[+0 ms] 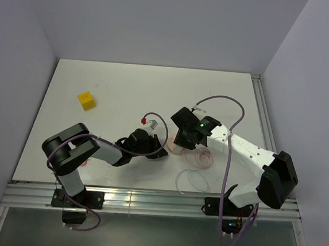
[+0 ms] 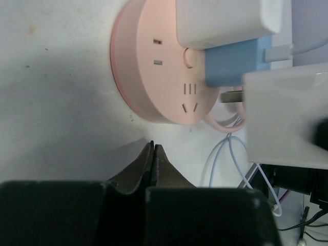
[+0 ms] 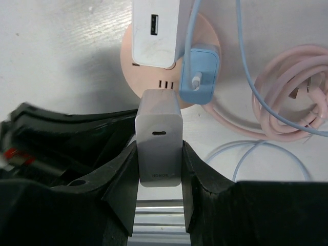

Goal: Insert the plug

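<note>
Plug point(image 3: 200, 72) in pink hub point(image 3: 127, 64), just beyond right tool point(image 3: 159, 156) pinching white charger point(image 3: 159, 115); left tool point(image 2: 154, 149) pressed together.

**Socket hub sits between the two grippers at mid-table**

The socket hub point(image 3: 129, 59) lies flat on the table point(image 1: 127, 85). In the top view the left gripper point(image 2: 152, 148) is on its left and the right gripper point(image 3: 159, 151) on its right. The adapter block point(image 3: 155, 31) and the plug point(image 3: 201, 72) stand close side by side on the hub; in the right wrist view the block is on the left. The charger block point(image 3: 159, 138) sits between the right gripper's fingers point(image 3: 122, 174), just at the hub's near rim. A coiled cable point(image 3: 292, 97) lies beside the hub, on the right in that view. A cable loop point(image 3: 256, 154) lies nearer the table's front edge. A cube point(image 1: 86, 100) lies far left, well apart.
</note>
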